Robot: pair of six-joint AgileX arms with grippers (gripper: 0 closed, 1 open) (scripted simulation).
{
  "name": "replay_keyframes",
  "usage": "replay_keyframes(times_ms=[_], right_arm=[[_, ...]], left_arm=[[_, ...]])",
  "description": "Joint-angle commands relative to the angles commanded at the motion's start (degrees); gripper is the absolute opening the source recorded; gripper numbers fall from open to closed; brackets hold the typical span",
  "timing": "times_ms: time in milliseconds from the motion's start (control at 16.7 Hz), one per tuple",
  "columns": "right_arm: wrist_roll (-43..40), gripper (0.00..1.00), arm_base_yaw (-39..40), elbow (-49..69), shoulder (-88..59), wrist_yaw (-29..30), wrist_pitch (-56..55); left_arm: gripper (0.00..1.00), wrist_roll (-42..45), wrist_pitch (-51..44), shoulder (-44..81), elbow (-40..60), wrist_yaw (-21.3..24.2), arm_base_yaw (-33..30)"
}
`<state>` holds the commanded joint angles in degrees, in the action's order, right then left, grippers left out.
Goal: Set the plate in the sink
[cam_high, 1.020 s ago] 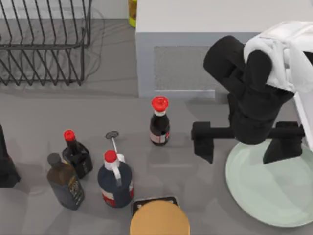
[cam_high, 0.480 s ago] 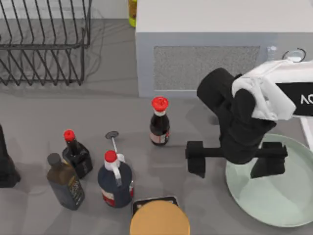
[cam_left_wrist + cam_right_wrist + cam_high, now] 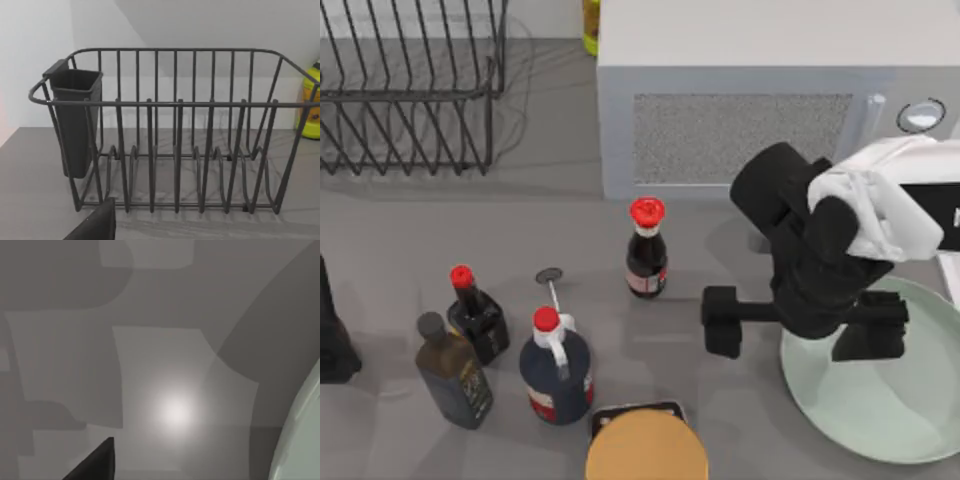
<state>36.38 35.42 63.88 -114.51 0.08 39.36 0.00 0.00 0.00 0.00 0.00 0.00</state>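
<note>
At the top view's lower right, the right gripper (image 3: 795, 330) hangs with its jaws spread wide, one finger over the pale mint-green plate (image 3: 880, 405) and the other over the grey table (image 3: 740, 420) beside its rim, seemingly without contact.

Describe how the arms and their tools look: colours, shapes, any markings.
The right arm is chunky matte black with rounded segments, and a white cloth-like wrap covers the part nearer its base. A black panel there bears white lettering, cut off at the edge. Its right tool is a black crossbar with two blocky fingers. The left arm appears as a black shape at the table's left edge.
</note>
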Motion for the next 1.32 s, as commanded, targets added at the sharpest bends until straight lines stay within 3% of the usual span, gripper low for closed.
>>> replay_keyframes(times_ms=[780, 1260, 1320], right_arm=[[0.0, 0.02, 0.0, 0.0, 0.0, 0.0, 0.0], [0.0, 0.0, 0.0, 0.0, 0.0, 0.0, 0.0], [-0.56, 0.0, -0.93, 0.32, 5.92, 1.19, 0.4]], left_arm=[[1.0, 0.0, 0.0, 0.0, 0.0, 0.0, 0.0], [1.0, 0.0, 0.0, 0.0, 0.0, 0.0, 0.0], [1.0, 0.0, 0.0, 0.0, 0.0, 0.0, 0.0]])
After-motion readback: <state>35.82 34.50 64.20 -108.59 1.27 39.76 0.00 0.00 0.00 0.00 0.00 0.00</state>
